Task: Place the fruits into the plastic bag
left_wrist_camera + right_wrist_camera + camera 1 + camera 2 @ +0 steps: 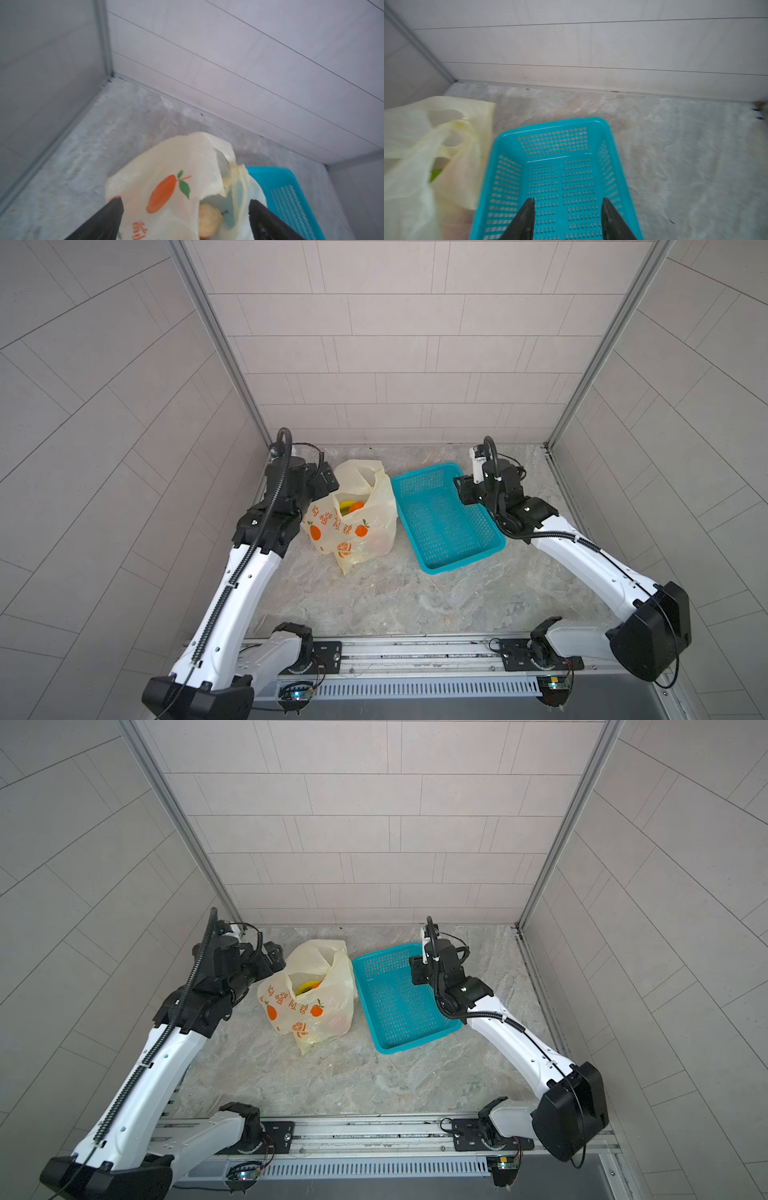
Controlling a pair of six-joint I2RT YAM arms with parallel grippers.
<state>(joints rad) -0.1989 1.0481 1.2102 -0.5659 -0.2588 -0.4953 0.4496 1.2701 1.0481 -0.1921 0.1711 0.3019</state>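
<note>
Bag (377, 510) stands upright, mouth open upward.

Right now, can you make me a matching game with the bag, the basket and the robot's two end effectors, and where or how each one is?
Things:
1. plastic bag
2. basket
3. left end effector
4. right end effector

Descriptions:
A. over the basket, open, holding nothing
B. pale yellow, fruits inside
C. teal, no fruit showing
D. beside the bag, open wide

Pairs: 1-B, 2-C, 3-D, 4-A
</note>
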